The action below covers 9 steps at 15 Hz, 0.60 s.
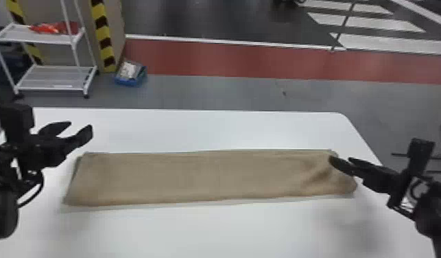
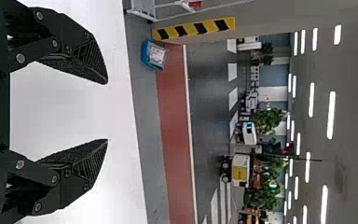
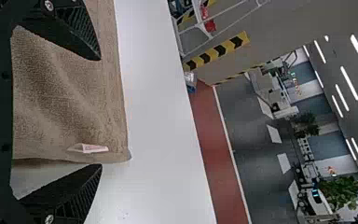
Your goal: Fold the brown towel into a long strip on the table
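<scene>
The white table [image 1: 195, 230] carries the brown towel [image 1: 195, 178], spread in a long band. The cloth looks light, soft and limp, probably best pinched at its end corners through every layer. Its right end lies under the right gripper [image 3: 99, 112], whose fingers are parted and empty; its far left corner lies near the left gripper [image 1: 81, 125], also spread and holding nothing

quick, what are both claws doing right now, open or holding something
Left claw: open, empty.
Right claw: open, empty, at the right end of the brown towel.
</scene>
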Each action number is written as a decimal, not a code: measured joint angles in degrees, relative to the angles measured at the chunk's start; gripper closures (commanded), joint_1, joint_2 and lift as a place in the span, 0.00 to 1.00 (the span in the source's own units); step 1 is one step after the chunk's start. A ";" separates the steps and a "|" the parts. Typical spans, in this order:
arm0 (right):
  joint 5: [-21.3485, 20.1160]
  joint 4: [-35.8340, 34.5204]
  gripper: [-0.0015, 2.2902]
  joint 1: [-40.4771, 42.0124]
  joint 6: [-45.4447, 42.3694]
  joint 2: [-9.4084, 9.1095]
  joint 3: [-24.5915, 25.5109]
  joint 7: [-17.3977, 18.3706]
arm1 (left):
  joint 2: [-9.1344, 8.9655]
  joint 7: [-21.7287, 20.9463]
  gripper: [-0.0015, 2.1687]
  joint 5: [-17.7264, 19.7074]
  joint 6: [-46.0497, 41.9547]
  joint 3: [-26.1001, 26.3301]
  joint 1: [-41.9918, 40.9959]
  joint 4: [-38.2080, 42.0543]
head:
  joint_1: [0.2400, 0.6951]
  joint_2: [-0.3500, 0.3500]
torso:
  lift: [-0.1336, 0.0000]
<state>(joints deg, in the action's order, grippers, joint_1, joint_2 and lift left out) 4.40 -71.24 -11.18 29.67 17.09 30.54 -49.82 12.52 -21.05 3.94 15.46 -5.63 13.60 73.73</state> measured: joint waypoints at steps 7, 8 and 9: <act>-0.27 0.49 0.03 -1.03 -0.54 -0.04 -1.35 0.17 | 1.54 -6.46 0.24 -2.41 8.30 0.04 -0.77 0.96 | 1.00 0.32 | 0.17; -0.27 0.49 0.03 -1.03 -0.54 -0.04 -1.27 0.17 | 1.54 -7.31 0.24 -2.43 8.98 0.01 -1.09 1.55 | 1.00 0.32 | 0.17; -0.27 0.51 0.03 -1.00 -0.54 -0.04 -1.09 0.17 | 1.54 -8.11 0.24 -2.46 10.04 0.00 -1.44 2.24 | 1.00 0.31 | 0.17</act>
<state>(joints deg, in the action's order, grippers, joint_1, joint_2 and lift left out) 4.13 -70.73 -12.18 29.13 17.05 29.46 -49.66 14.06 -29.16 1.48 25.51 -5.62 12.17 75.97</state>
